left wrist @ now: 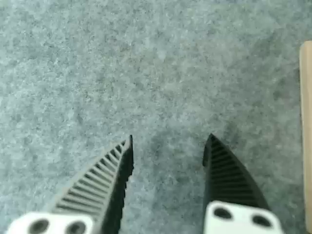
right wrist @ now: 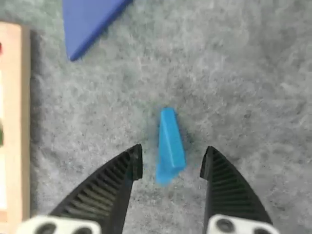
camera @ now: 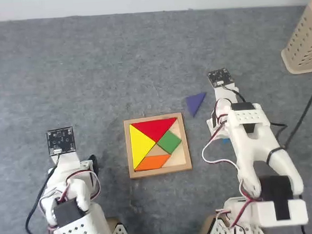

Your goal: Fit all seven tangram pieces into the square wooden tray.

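– Looking down from the high camera, I have the square wooden tray (camera: 159, 171) lying in the middle of the grey desk (camera: 90, 73), between my two arms.

– What's inside it?

– Four pieces lie flat in it. The red triangle (camera: 154, 129) is along the far side and the yellow triangle (camera: 141, 145) along the left. The green square (camera: 169, 141) is tucked under the red one, and the orange parallelogram (camera: 152, 162) is by the near edge. Bare wood shows in the near right corner.

– And the loose ones?

– I see two. The dark blue triangle (camera: 196, 102) lies flat on the desk just past the tray's far right corner, apart from it. The light blue piece (right wrist: 169, 146) is on the desk to the right of the tray and seems to stand on its edge.

– Where's your right pincer?

– My right pincer (right wrist: 173, 148) hangs low over that light blue piece. Its jaws are spread and the piece sits between them. I see a gap on each side, so nothing is pinched.

– And the left?

– My left pincer (left wrist: 169, 138) is also spread, holding nothing, above bare grey felt. The tray's wooden edge shows off to one side in that wrist camera.

– Anything else on the desk?

– A beige perforated basket (camera: 305, 39) stands at the far right corner, well apart from the tray.
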Robot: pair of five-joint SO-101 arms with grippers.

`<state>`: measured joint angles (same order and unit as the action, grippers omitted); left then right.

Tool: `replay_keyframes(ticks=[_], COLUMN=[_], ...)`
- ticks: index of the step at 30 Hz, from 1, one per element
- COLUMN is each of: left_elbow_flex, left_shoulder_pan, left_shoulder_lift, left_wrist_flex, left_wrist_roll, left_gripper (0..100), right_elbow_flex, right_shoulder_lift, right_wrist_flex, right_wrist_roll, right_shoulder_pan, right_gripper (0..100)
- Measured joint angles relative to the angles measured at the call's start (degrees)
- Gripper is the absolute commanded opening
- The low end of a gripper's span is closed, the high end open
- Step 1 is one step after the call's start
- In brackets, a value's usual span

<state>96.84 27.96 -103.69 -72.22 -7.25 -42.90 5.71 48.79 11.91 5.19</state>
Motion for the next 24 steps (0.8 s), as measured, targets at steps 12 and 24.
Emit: replay_keyframes(ticks=[12,24], left_elbow_flex=[0.0,0.0], left_shoulder_pan=[0.0,0.0], left_shoulder_lift=[0.0,0.0], left_wrist_flex=[0.0,0.0], left_wrist_roll=[0.0,0.0], left_gripper=[23,23], right_elbow_flex=[0.0,7.12], right_shoulder_lift=[-1.41,7.74], right_wrist_flex=[-0.26,7.21], right_wrist_roll=[0.18,-1.67], right_shoulder_pan=[0.09,5.89], right_gripper=[0.7,0.9])
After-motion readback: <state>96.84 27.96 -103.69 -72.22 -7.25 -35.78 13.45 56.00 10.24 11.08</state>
